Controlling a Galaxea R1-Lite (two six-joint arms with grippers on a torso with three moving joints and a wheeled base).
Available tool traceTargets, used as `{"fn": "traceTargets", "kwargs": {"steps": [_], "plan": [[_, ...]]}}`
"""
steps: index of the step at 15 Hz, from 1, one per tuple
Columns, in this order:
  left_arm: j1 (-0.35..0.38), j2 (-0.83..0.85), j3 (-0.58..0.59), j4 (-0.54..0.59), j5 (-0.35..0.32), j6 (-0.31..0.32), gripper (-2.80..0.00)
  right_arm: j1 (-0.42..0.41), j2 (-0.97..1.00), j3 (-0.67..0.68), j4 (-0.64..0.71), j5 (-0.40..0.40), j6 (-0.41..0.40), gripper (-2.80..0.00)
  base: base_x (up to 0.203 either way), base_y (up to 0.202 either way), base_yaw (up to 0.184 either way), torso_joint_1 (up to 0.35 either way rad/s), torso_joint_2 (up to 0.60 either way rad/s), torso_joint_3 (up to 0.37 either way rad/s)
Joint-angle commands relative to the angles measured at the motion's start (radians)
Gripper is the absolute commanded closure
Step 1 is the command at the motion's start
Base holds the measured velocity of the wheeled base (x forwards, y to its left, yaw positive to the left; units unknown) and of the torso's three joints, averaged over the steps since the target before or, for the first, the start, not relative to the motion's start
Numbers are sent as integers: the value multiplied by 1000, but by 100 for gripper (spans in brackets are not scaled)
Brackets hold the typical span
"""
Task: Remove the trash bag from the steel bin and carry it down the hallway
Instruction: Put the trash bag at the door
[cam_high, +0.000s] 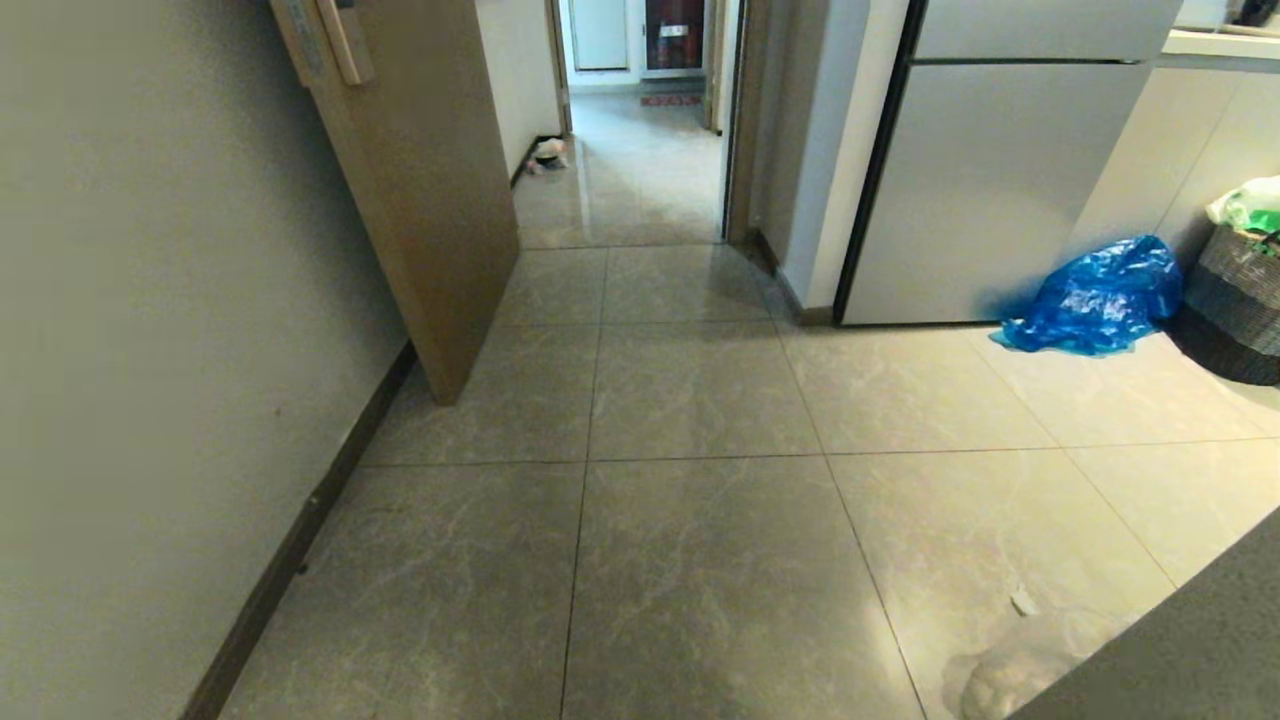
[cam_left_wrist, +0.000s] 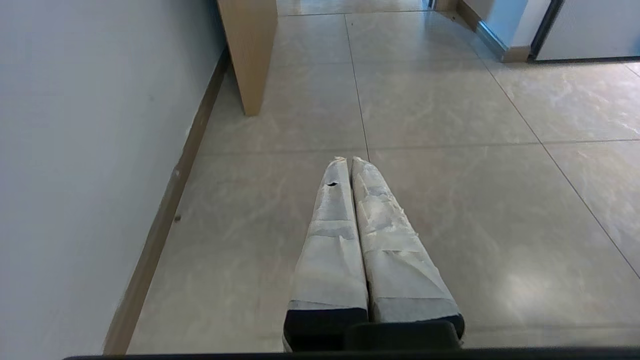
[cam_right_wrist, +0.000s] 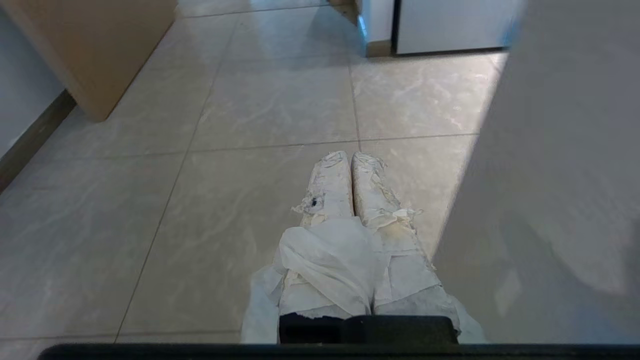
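Note:
My right gripper (cam_right_wrist: 350, 156) is shut, its taped fingers pressed together. A thin white fold of the trash bag (cam_right_wrist: 325, 255) is caught between them near their base and drapes over one finger. Some translucent plastic lies at the bottom right of the head view, on the grey tiles. My left gripper (cam_left_wrist: 348, 160) is shut and empty, level above the floor. The hallway (cam_high: 640, 170) runs ahead through the doorway, with grey marble-look tiles. The steel bin is out of view.
An open brown door (cam_high: 420, 180) stands on the left against the off-white wall. On the right are a tall grey fridge (cam_high: 990, 180), a crumpled blue plastic bag (cam_high: 1095, 295) and a woven basket (cam_high: 1240, 300). A small bundle (cam_high: 548, 153) lies far down the hallway. A grey panel (cam_high: 1200, 640) is close by on the right.

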Motion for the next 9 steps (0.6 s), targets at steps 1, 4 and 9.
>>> {"fn": "traceTargets", "kwargs": {"steps": [1, 4, 9], "plan": [[0, 0, 0, 0, 0, -1, 0, 0, 1, 1, 0, 0, 0, 0, 178, 0, -1, 7, 2, -2], [0, 0, 0, 0, 0, -1, 0, 0, 1, 0, 0, 0, 0, 0, 176, 0, -1, -1, 4, 1], [0, 0, -1, 0, 0, 0, 0, 0, 1, 0, 0, 0, -1, 0, 184, 0, -6, 1, -1, 2]]}}
